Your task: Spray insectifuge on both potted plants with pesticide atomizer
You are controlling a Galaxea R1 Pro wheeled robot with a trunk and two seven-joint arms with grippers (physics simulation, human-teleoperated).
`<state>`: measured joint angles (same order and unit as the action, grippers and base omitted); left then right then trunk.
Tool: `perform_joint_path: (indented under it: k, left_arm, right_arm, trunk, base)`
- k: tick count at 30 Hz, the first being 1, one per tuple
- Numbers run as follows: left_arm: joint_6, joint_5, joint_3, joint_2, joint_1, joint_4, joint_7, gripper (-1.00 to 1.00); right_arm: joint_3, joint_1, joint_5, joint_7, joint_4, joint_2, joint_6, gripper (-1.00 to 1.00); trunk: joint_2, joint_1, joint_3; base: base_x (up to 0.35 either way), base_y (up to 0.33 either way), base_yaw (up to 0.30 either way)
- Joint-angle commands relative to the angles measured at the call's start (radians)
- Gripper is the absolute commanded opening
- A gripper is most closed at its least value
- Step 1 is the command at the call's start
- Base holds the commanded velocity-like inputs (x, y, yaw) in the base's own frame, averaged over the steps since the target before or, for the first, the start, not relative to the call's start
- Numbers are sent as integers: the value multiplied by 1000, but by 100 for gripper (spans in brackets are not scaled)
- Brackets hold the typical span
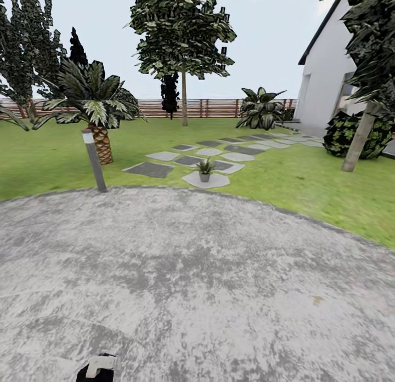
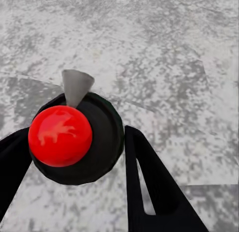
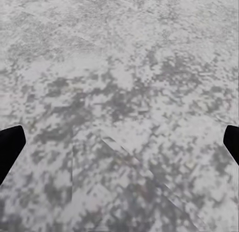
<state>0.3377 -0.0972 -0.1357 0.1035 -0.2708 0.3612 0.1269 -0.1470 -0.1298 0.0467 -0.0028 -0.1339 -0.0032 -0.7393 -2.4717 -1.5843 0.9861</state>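
Left gripper [image 2: 74,157] clamps the pesticide atomizer [image 2: 74,137] between both fingers above the grey patio [image 2: 174,52]; right gripper [image 3: 119,142] spread wide, empty; head view: part of the left gripper at bottom edge, one potted plant [image 1: 205,169] on a stepping stone [image 1: 206,180] ahead.

1. The round stone patio [image 1: 219,272] is mottled grey and spreads across the near ground.
2. Green lawn [image 1: 307,179] borders its far edge (the garden floor proper).
3. A short bollard lamp [image 1: 94,160] stands at the patio's rim.
4. Flat stepping stones [image 1: 189,161] lie across the grass.
5. One potted plant [image 1: 205,169] sits on the nearest pale slab [image 1: 206,180].
6. A palm [image 1: 94,105] rises from the lawn behind the lamp.
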Motion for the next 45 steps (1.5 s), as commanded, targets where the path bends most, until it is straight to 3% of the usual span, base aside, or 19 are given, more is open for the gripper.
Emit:
perform_joint_path:
  k: [1,13,45]
  left_arm:
    - [4,-10,-8,-1,-1,-1,5,-100]
    - [4,-10,-8,-1,-1,0,5,-100]
    - [3,-10,-8,-1,-1,-1,5,-100]
  right_arm:
    - [-5,-1,5,0,1,0,-3,100]
    - [-5,-1,5,0,1,0,-3,100]
    - [-5,-1,5,0,1,0,-3,100]
  trunk:
    - [0,0,1]
    - [0,0,1]
    - [0,0,1]
  base:
    - [340,145,0]
    - [340,135,0]
    - [340,3,0]
